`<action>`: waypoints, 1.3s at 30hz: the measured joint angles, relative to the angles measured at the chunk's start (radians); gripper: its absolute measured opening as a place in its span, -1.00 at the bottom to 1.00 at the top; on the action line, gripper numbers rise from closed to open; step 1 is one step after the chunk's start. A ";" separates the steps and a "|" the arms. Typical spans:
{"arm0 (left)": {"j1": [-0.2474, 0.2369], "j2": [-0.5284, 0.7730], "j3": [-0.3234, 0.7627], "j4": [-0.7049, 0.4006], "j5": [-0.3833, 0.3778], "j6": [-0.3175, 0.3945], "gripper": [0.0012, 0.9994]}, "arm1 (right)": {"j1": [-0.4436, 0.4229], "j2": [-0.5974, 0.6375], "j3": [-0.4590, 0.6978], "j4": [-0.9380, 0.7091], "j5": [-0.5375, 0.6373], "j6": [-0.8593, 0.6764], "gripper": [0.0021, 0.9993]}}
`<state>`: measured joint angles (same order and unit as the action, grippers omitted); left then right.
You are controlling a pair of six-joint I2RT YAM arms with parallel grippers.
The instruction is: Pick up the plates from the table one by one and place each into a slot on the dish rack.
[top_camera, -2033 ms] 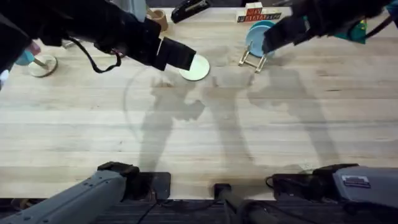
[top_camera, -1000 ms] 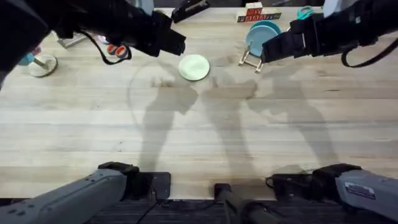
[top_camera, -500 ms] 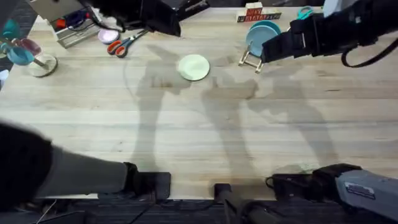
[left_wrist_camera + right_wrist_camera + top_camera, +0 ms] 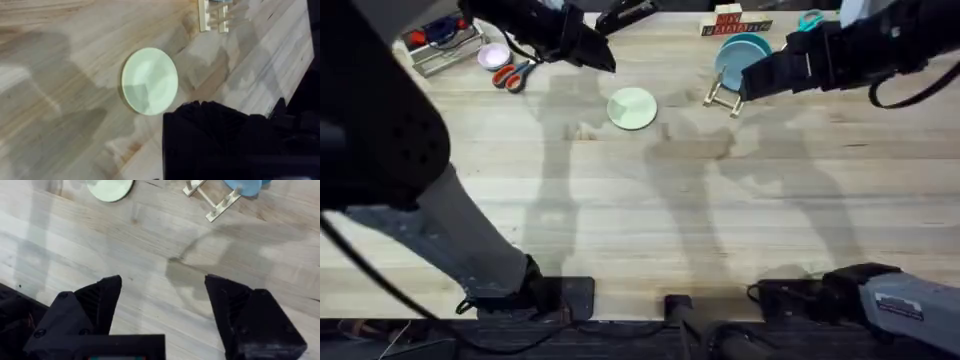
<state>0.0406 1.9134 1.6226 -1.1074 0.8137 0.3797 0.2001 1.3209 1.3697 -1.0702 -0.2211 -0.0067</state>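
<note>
**Overhead: left arm off the cream plate, plate left flat on the table**

Overhead view has the left gripper (image 4: 590, 50) pulled back toward the far middle of the table (image 4: 670, 220). Two seconds ago it sat right over the cream plate (image 4: 632, 108). The left arm has also swung up close under the camera, big and dark. The cream plate lies flat and free, about where it was, nothing touching it, a little left of the dish rack (image 4: 724, 98). So no pick happened, and that plate is yet to be racked.

The left gripper is shut, though its wrist view gives just a black mass beside the plate.

The right gripper (image 4: 162, 287) is spread wide and empty. It hangs just beside the rack, same spot as a second ago.

The light blue plate (image 4: 735, 58) stands upright in the rack, apparently in a slot. Judged progress: two plates done, one to go. The next grab needs a fresh approach to the cream plate's rim.
</note>
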 joint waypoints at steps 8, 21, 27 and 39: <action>0.003 0.125 0.001 0.020 0.032 0.007 -0.92 | 0.000 0.000 0.000 0.000 0.000 0.000 0.99; 0.004 0.233 0.002 0.037 0.033 0.007 -0.93 | 0.000 0.000 0.000 0.000 0.000 0.000 0.99; 0.004 0.236 0.002 0.054 0.036 0.007 -0.92 | 0.000 0.000 0.000 0.000 0.000 0.000 0.99; 0.004 0.235 0.002 0.057 0.036 0.007 -0.92 | 0.000 0.000 0.000 0.000 0.000 0.000 0.99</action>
<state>0.0448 2.1487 1.6241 -1.0500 0.8501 0.3862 0.2001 1.3205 1.3697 -1.0702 -0.2214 -0.0063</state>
